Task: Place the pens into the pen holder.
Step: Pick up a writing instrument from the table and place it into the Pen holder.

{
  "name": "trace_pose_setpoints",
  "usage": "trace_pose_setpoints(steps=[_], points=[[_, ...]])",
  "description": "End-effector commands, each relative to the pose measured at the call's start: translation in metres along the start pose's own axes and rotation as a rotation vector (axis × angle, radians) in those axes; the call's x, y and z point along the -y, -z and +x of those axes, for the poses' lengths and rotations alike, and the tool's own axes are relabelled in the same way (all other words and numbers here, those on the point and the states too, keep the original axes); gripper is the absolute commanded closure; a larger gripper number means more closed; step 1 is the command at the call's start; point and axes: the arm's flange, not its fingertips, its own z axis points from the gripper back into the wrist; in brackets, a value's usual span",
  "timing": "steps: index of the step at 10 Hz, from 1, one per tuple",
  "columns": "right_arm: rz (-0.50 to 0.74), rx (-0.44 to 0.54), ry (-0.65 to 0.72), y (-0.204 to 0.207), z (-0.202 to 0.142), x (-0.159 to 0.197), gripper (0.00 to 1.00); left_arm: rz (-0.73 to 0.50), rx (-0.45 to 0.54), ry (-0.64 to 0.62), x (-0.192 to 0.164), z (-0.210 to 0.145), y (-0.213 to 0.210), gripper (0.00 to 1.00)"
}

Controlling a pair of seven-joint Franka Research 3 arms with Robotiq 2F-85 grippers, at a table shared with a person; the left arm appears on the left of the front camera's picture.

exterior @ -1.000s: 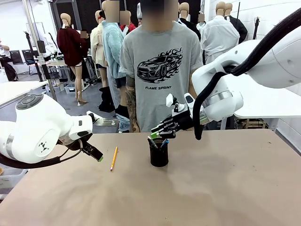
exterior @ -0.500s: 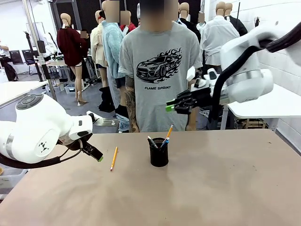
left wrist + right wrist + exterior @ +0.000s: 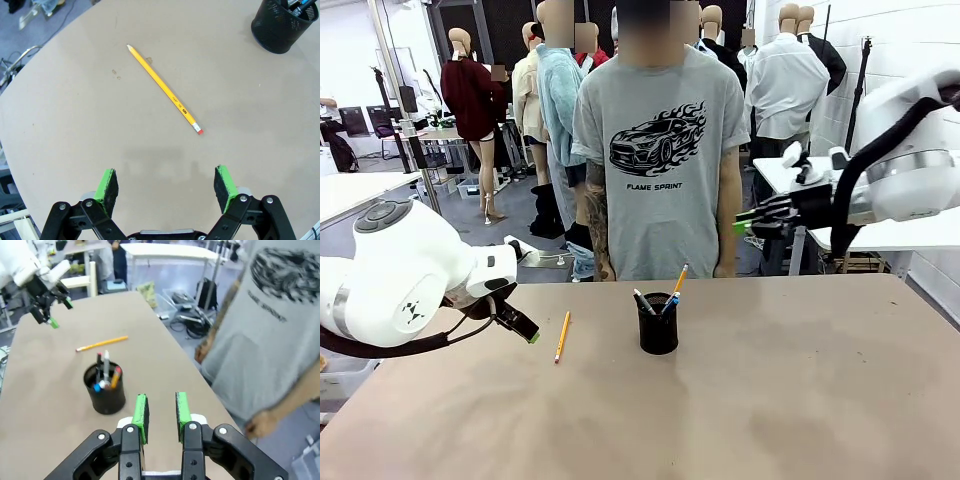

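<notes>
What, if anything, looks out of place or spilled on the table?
One yellow pencil lies flat on the table, to the left of the pen holder and apart from it, while other pens stand inside. Nothing looks spilled or damaged.

Pen holder (image 3: 278, 31) cropped by left wrist view's top edge; pens' (image 3: 678, 280) lower lengths hidden inside.

Beyond the tan matte tabletop (image 3: 770, 400): smooth grey floor (image 3: 515, 225), white rectangular side table (image 3: 890, 235), white painted brick wall (image 3: 915, 40).

White rounded arms (image 3: 400, 275) end in black claws (image 3: 165, 174) with green pads (image 3: 141, 412).
</notes>
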Motion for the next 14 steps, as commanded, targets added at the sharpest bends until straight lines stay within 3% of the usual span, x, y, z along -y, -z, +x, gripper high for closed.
trace_pose_setpoints(steps=[1,4,6,10,14], points=[[-0.051,-0.048,0.14,-0.025,-0.015,0.018,0.58,0.0,0.001,-0.005,-0.002,-0.001,-0.001,0.0],[-0.171,-0.189,0.34,-0.055,-0.018,0.046,0.0,0.0,0.001,-0.005,-0.002,-0.001,-0.001,0.0],[-0.242,-0.371,0.485,-0.066,-0.007,0.064,0.0,0.0,0.001,-0.005,-0.002,-0.001,-0.001,0.0],[-0.325,-0.818,0.592,-0.062,0.025,0.075,0.0,0.0,0.001,-0.005,-0.002,-0.001,-0.001,0.0],[-0.27,-1.047,0.659,-0.052,0.033,0.057,0.0,0.0,0.001,-0.005,-0.002,-0.001,-0.001,0.0]])
